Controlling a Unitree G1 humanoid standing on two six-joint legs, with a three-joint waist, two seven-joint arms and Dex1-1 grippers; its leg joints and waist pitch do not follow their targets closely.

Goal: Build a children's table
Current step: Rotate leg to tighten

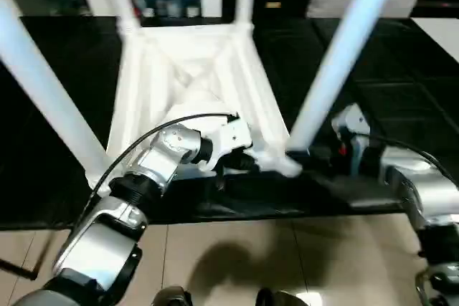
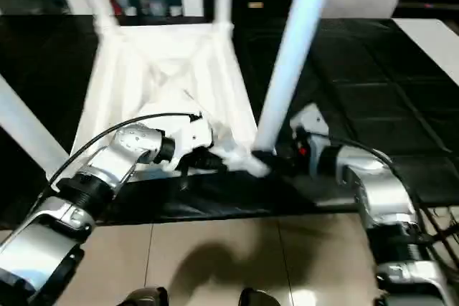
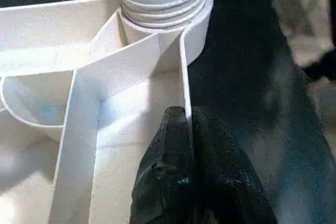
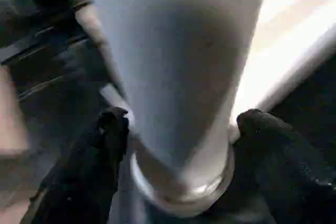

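Head stereo looking down, wrist cameras close on tabletop [image 3: 131,77]

Silver forearms [image 1: 154,159], black cables [image 1: 136,145], black-fingered tools [image 3: 191,182].

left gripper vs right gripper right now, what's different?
The left gripper has its fingers pinched shut on a thin rib at the tabletop edge; the right gripper has its fingers spread wide either side of the near right leg. The left one sits inside the tabletop's ribbed underside, the right one outside it, at that leg's base by the corner socket. Both have black fingers and work at the same near corner.
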